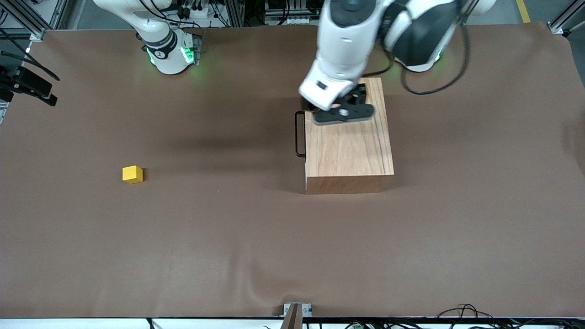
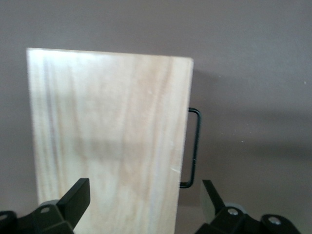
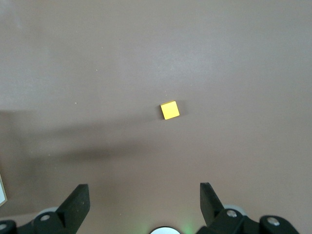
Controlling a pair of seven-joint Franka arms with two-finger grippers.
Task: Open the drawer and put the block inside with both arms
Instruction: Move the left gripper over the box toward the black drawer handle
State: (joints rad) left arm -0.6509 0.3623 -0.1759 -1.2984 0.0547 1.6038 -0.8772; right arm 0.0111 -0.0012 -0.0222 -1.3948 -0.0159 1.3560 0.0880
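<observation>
The light-wood box [image 1: 349, 141] stands on the brown table near the left arm's base. Its drawer is shut, and the black handle [image 1: 300, 134] faces the right arm's end of the table. My left gripper [image 1: 343, 109] hangs open and empty over the box's top, near the handle end. In the left wrist view its gripper [image 2: 145, 190] spans the box [image 2: 107, 141] edge, with the handle [image 2: 195, 146] between the fingers. The yellow block [image 1: 132, 174] lies alone toward the right arm's end. My right gripper [image 3: 144, 192] is open and empty, high above the table, with the block [image 3: 169, 110] below it.
The right arm's green-lit base [image 1: 169, 50] stands at the table's back edge. My black right gripper [image 1: 27, 84] juts in at the right arm's end. A small bracket [image 1: 296, 313] sits at the edge nearest the front camera. Brown cloth lies between block and box.
</observation>
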